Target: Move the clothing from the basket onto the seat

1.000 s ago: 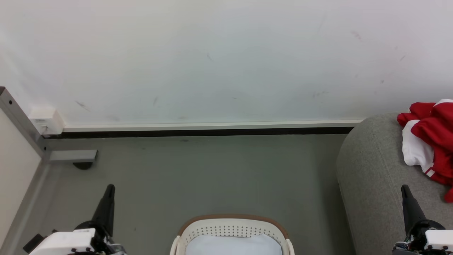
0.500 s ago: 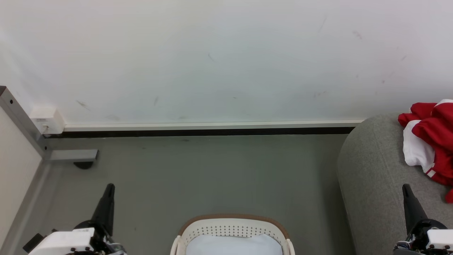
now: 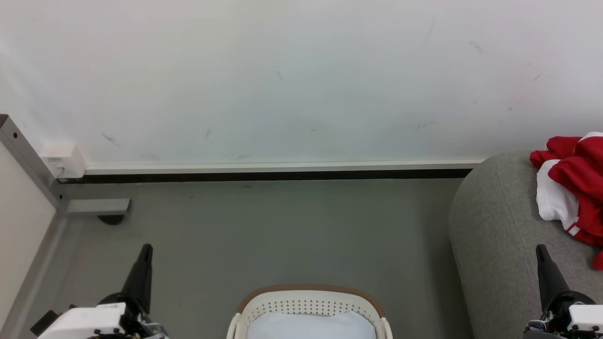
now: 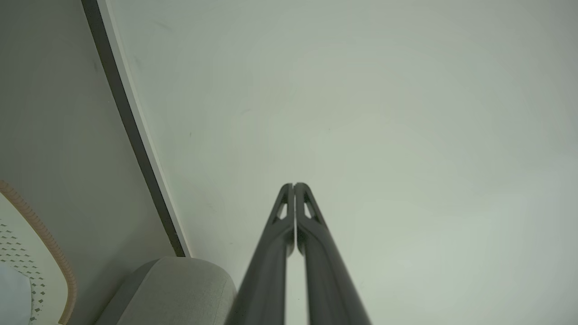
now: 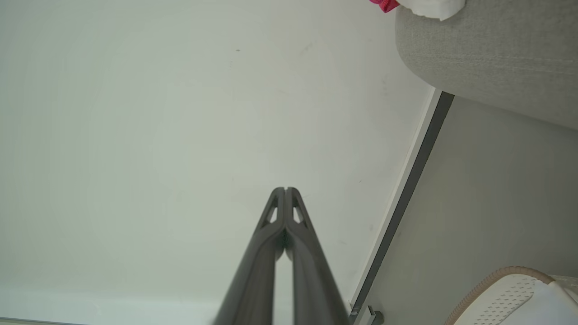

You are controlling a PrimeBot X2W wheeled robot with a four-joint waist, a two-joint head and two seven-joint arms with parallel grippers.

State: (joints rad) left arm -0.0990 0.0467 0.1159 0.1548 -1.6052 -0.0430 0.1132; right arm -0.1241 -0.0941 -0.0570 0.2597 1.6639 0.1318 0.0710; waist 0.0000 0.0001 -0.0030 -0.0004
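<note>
Clothing (image 3: pixel 570 183) lies on the seat (image 3: pixel 494 226); the basket (image 3: pixel 308 295) shows white lining (image 3: pixel 311 327). Left tool (image 3: pixel 146 248) and right tool (image 3: pixel 540 249) are closed, empty. Transfer looks finished; next, check the basket's hidden part.

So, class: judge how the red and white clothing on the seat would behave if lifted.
The clothing lies crumpled in soft folds, so it would probably droop and hang floppy. It looks thin, so likely light. Pushed, it would probably bunch rather than roll.

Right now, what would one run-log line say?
clothing: on seat | basket: white lining showing | left jaws: shut | right jaws: shut
</note>
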